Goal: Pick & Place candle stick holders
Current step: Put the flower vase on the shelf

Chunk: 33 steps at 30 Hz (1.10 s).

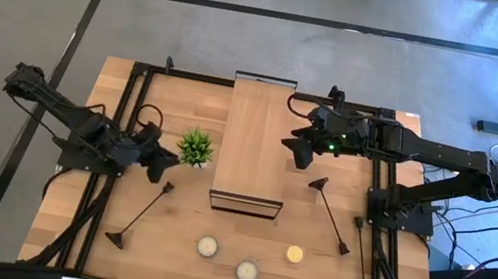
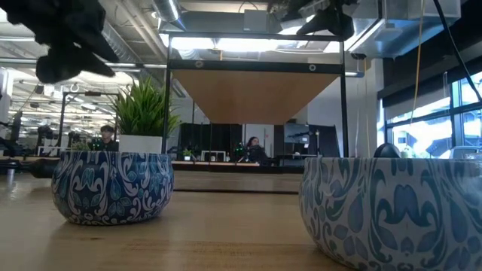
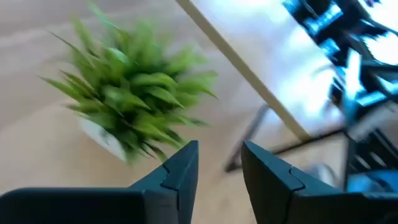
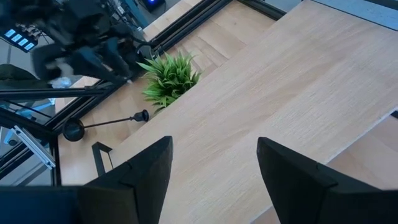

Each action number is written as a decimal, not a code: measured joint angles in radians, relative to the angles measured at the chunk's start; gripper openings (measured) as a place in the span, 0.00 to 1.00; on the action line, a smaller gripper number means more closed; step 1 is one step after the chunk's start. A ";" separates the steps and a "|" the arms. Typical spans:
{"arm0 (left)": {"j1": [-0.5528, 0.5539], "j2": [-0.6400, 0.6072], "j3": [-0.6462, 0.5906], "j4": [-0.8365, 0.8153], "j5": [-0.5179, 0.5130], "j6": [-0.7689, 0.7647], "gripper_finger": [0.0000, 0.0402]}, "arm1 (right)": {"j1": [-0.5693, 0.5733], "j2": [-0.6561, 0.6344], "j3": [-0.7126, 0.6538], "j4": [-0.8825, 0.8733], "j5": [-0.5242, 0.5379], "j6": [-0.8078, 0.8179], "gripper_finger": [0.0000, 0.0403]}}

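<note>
Three black candle stick holders lie on their sides on the wooden table. One point(image 1: 142, 212) is at the near left, its round base toward the near edge; it also shows in the right wrist view point(image 4: 102, 123). Another is at the right, near the shelf. A third holder is by the right frame rail. My left gripper point(image 1: 164, 161) hovers open beside the green plant point(image 1: 195, 147), above the left holder's cup end; its fingers show in the left wrist view point(image 3: 221, 168). My right gripper point(image 1: 295, 152) is open and empty over the shelf's right edge point(image 4: 214, 162).
A raised wooden shelf point(image 1: 255, 146) on a black frame stands mid-table. Three small round candles point(image 1: 207, 246), point(image 1: 247, 271), point(image 1: 295, 255) sit near the front edge, two in blue patterned tins point(image 2: 113, 187), point(image 2: 392, 211). Black frame rails point(image 1: 134, 100) run along both sides. People sit in the room behind.
</note>
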 joint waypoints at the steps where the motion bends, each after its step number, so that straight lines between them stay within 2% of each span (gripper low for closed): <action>1: -0.009 0.001 0.014 0.003 0.027 0.007 0.28 | 0.000 0.000 0.000 -0.005 0.000 0.000 0.59; 4: -0.033 0.024 0.059 -0.004 0.122 0.030 0.26 | 0.000 0.000 0.000 -0.013 0.001 0.000 0.59; 7: -0.056 0.084 0.118 -0.048 0.163 0.036 0.25 | 0.000 0.000 0.000 -0.014 0.012 0.000 0.59; 14: -0.110 0.331 0.247 -0.201 0.219 0.167 0.25 | 0.000 0.000 0.000 -0.015 0.026 -0.007 0.59; 17: -0.131 0.436 0.257 -0.219 0.200 0.221 0.25 | 0.000 0.000 0.000 -0.015 0.030 -0.007 0.59; 21: -0.135 0.558 0.257 -0.221 0.118 0.246 0.25 | 0.000 0.003 0.000 -0.016 0.045 -0.008 0.59; 25: -0.071 0.644 0.257 -0.213 0.181 0.263 0.25 | 0.000 0.012 0.000 -0.026 0.055 -0.008 0.59; 28: -0.048 0.669 0.257 -0.214 0.185 0.303 0.25 | 0.000 0.020 -0.001 -0.043 0.062 -0.008 0.59; 33: -0.019 0.678 0.257 -0.214 0.108 0.406 0.25 | 0.000 0.030 0.000 -0.039 0.078 -0.007 0.59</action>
